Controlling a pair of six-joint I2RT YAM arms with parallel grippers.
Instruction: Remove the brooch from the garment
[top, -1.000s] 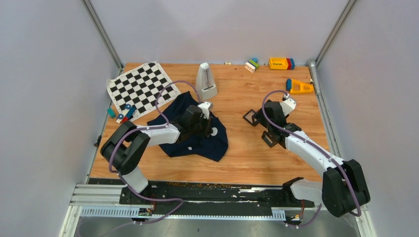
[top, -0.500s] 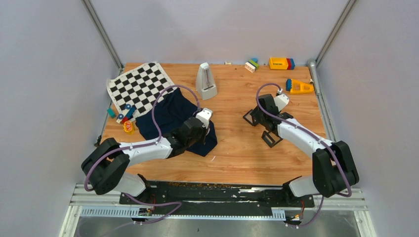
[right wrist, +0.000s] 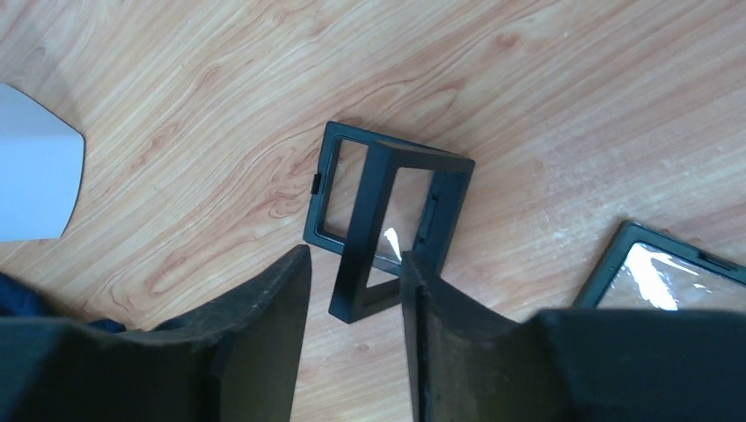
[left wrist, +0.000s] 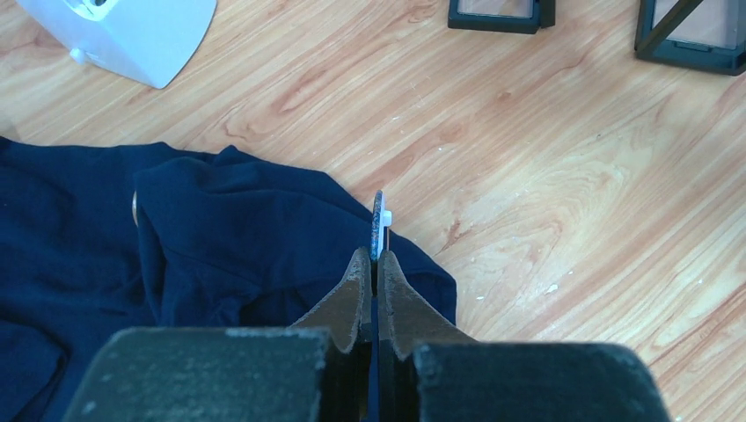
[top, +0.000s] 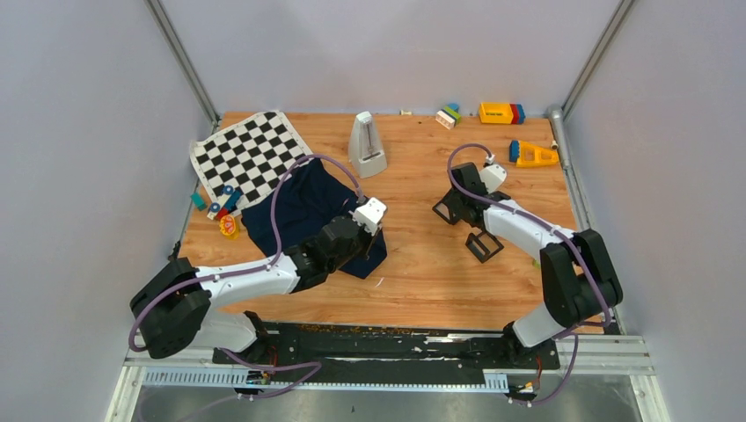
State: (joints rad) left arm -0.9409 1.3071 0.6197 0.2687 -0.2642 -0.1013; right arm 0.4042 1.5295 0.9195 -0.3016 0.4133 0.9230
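Observation:
The garment (top: 299, 207) is a dark navy cloth lying left of centre on the wooden table; it also shows in the left wrist view (left wrist: 220, 229). My left gripper (left wrist: 373, 264) is shut on the brooch (left wrist: 378, 224), a thin whitish disc seen edge-on that sticks up from the fingertips above the garment's near right corner. In the top view the left gripper (top: 368, 236) hangs over that corner. My right gripper (right wrist: 356, 264) is open and empty just above a black square box (right wrist: 387, 220), and it shows in the top view (top: 459, 207).
A second black box (top: 482, 246) lies near the right arm. A white metronome-like case (top: 367, 145) stands at the back, a checkered mat (top: 251, 156) at the back left. Small toys (top: 229, 227) lie beside the garment and coloured blocks (top: 501, 112) at the far right.
The garment shifted a little to the left. The left gripper drew back a little. The right gripper came down a little over the black box.

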